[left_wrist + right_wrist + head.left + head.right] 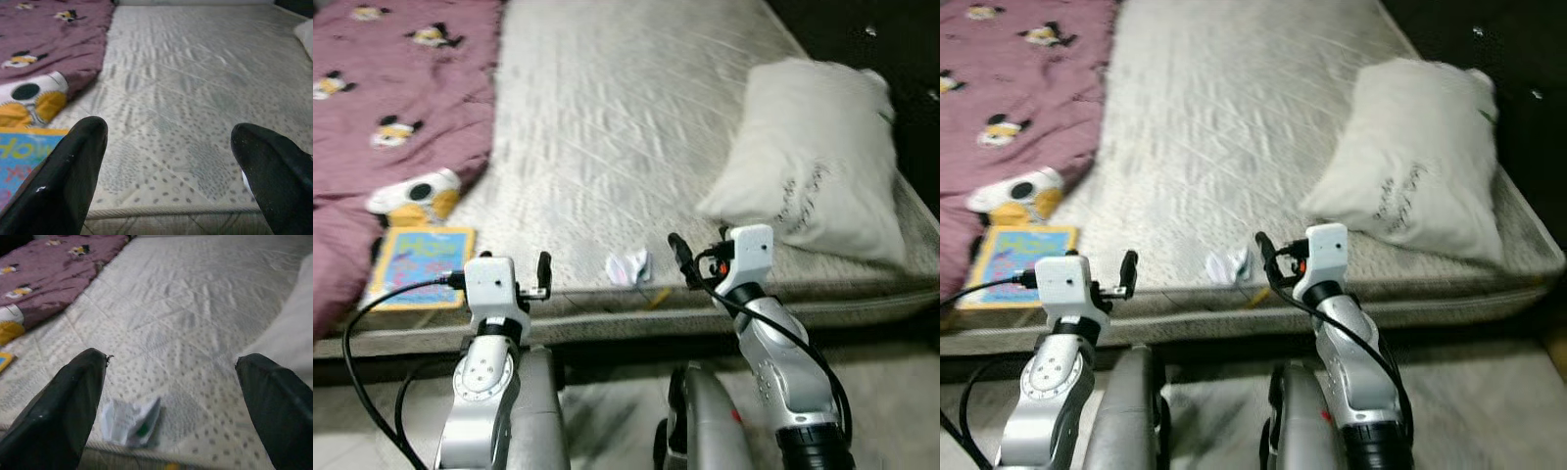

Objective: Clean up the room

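Note:
A crumpled white wrapper (pixel 628 266) lies on the bare mattress (pixel 607 127) close to its front edge. My right gripper (pixel 171 382) hovers open just in front of it, with the wrapper (pixel 131 423) low beside one finger. Left of it, my left gripper (pixel 168 147) is held open over the mattress edge with nothing between its fingers. A colourful children's book (pixel 421 264) lies at the front left corner, next to a purple blanket (pixel 391 98) printed with cartoon mice.
A white pillow (pixel 818 162) lies on the right side of the mattress. A small yellow stripe marks the mattress's front side. Pale floor (pixel 607 421) shows below the bed, between my arms.

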You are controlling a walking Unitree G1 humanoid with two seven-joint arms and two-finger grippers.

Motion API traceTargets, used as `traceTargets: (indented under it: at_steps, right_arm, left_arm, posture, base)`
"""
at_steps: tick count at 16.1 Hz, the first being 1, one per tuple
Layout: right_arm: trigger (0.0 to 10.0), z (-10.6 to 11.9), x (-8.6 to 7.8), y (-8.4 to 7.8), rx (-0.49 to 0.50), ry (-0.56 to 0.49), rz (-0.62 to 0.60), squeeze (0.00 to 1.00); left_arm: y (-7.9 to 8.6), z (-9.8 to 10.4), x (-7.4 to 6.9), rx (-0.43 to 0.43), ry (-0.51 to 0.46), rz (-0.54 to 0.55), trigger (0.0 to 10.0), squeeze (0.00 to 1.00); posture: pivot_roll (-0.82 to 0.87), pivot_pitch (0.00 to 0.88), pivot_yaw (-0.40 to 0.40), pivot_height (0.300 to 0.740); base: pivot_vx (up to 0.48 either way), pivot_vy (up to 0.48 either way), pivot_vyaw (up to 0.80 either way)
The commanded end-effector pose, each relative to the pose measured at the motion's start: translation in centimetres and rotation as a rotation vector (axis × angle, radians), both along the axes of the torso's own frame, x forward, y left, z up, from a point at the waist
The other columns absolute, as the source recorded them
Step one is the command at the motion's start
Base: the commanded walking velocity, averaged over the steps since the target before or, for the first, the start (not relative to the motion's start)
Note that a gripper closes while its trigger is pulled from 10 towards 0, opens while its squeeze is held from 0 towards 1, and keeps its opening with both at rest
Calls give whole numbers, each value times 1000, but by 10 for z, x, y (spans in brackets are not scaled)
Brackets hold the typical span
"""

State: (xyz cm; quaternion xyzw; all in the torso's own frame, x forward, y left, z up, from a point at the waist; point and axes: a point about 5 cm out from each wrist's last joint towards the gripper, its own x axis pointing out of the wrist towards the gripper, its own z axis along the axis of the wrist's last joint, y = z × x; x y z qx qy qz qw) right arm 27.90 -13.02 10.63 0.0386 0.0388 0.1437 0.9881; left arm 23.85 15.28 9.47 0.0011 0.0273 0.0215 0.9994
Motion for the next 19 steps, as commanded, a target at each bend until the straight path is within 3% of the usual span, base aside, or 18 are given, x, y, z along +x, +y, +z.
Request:
traceTargets:
  at_steps: [1,6,10,14,19]
  right_arm:
    - [10000,-1,1,0,-3,8,3,0]
    - [10000,-3,-9,-2,-2,28,3,0]
    - [10000,-6,-21,1,-9,62,40,0]
    - [10000,-11,-33,-1,-9,103,27,0]
    - [10000,-6,-24,3,-4,80,41,0]
  left_arm:
    - [2,0,0,4,7,14,10000,0]
    - [13,6,-10,10,-3,84,10000,0]
    - [16,6,-26,8,38,69,10000,0]
    - [15,4,-38,4,76,57,10000,0]
    - [13,10,-29,-11,55,38,10000,0]
  posture:
    - [3,149,-26,550]
    - [12,192,-33,545]
    - [27,288,-41,545]
    - [27,323,-38,545]
    - [31,310,-34,545]
  base:
    - [0,0,0]
    - [0,0,0]
    - [0,0,0]
    - [0,0,0]
    - [0,0,0]
